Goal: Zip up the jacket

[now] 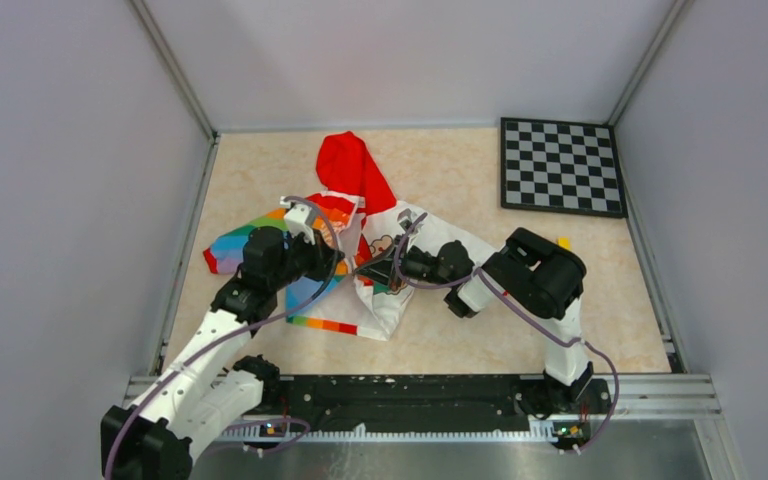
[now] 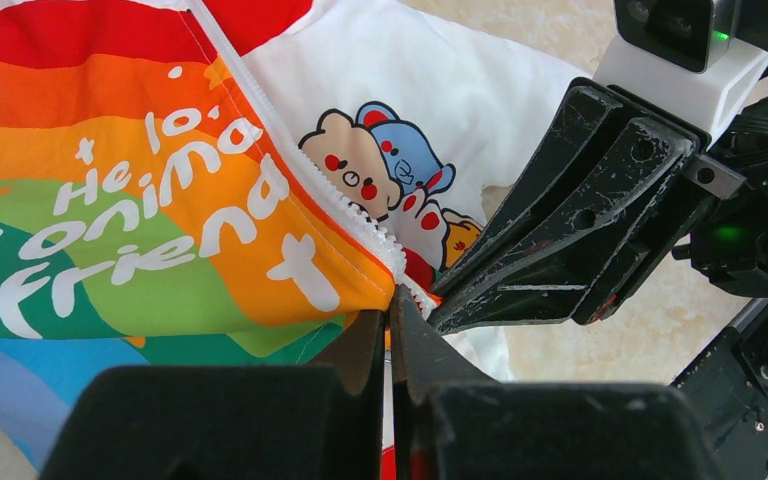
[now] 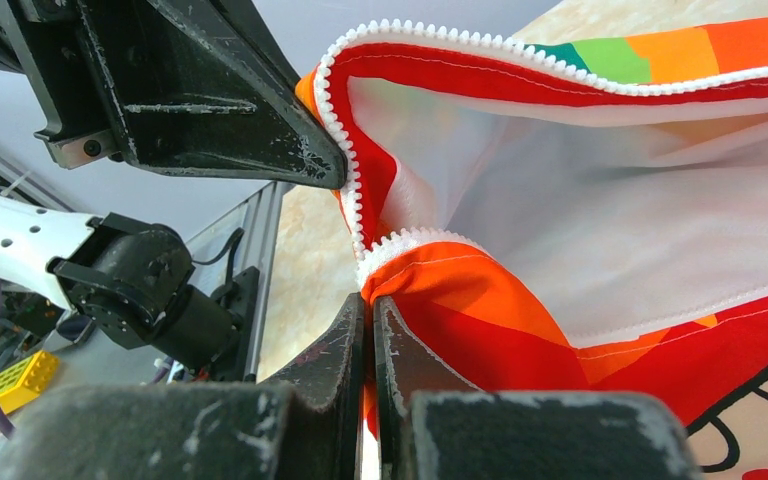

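The jacket (image 1: 360, 250) lies crumpled mid-table, with its red hood (image 1: 353, 165) to the back, the rainbow-striped half (image 1: 250, 240) on the left and the white bear-print half (image 1: 400, 275) on the right. My left gripper (image 1: 348, 268) is shut on the jacket's zipper edge; in the left wrist view (image 2: 392, 312) the jaws pinch the orange corner beside the white zipper teeth (image 2: 305, 175). My right gripper (image 1: 388, 266) is shut on the same bunched edge, and in the right wrist view (image 3: 371, 305) it grips orange-red fabric just below the zipper teeth (image 3: 358, 200). The two grippers almost touch. No slider shows.
A black-and-white checkerboard (image 1: 561, 166) lies at the back right. Grey walls with metal rails (image 1: 182, 260) enclose the table on three sides. A small yellow piece (image 1: 564, 242) sits behind the right arm. A yellow brick (image 3: 8, 375) lies off the table.
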